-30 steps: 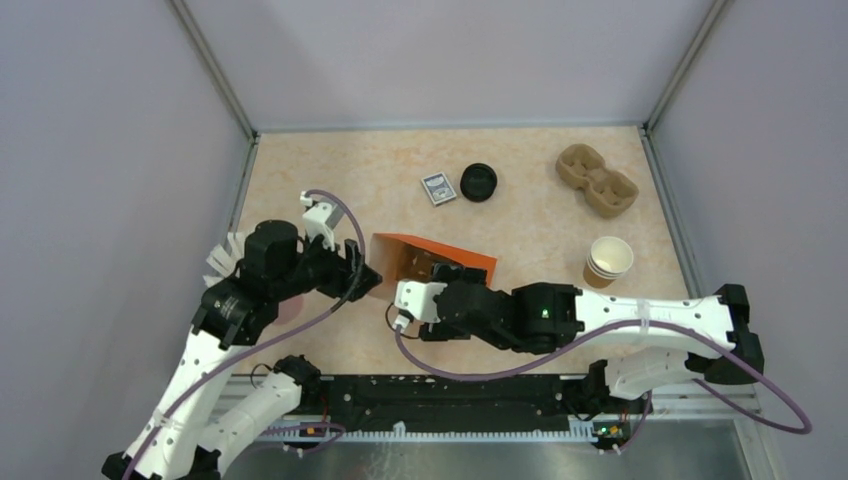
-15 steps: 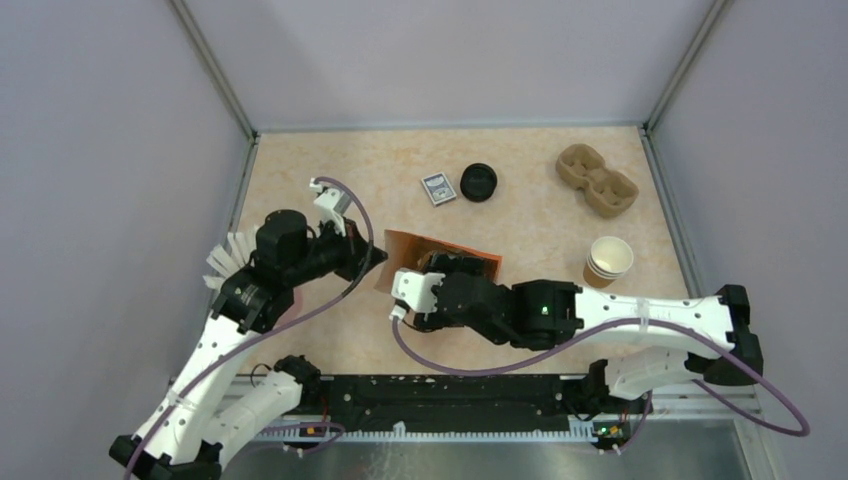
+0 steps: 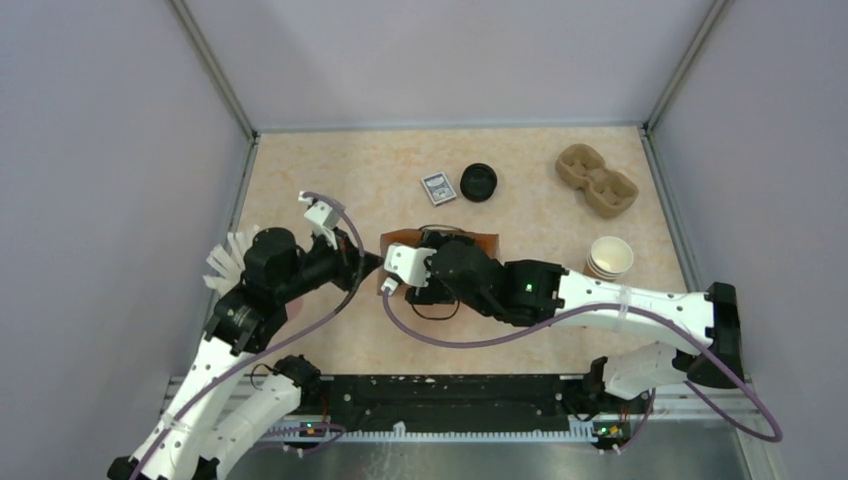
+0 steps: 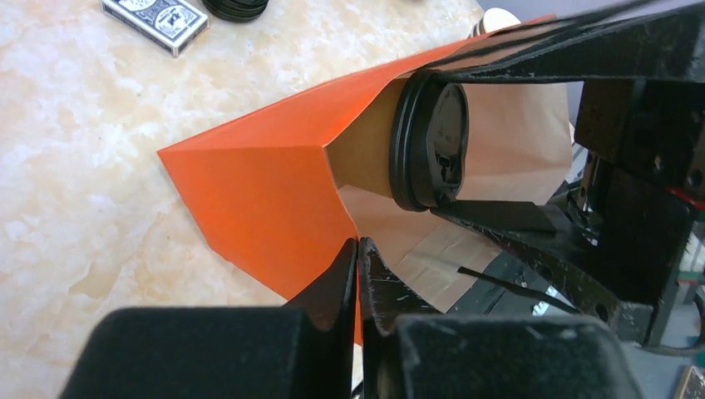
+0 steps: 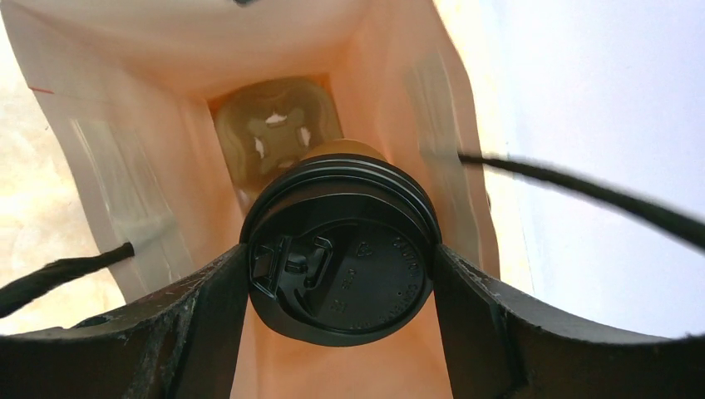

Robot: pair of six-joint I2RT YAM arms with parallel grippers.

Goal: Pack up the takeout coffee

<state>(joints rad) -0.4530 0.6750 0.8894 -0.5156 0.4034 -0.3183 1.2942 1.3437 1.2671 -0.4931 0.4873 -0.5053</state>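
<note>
The right pincer [image 5: 339, 278] has advanced across the counter [image 3: 330, 180], carrying the takeout coffee [image 4: 432, 145] further into the orange bag [image 4: 258, 183].

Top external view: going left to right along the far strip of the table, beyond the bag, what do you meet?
Card deck → round black lid → pulp cup carrier.

Evenly lit beige marbled tabletop [image 3: 350, 160] between 3 plain lilac-grey walls [image 3: 450, 60]
</note>
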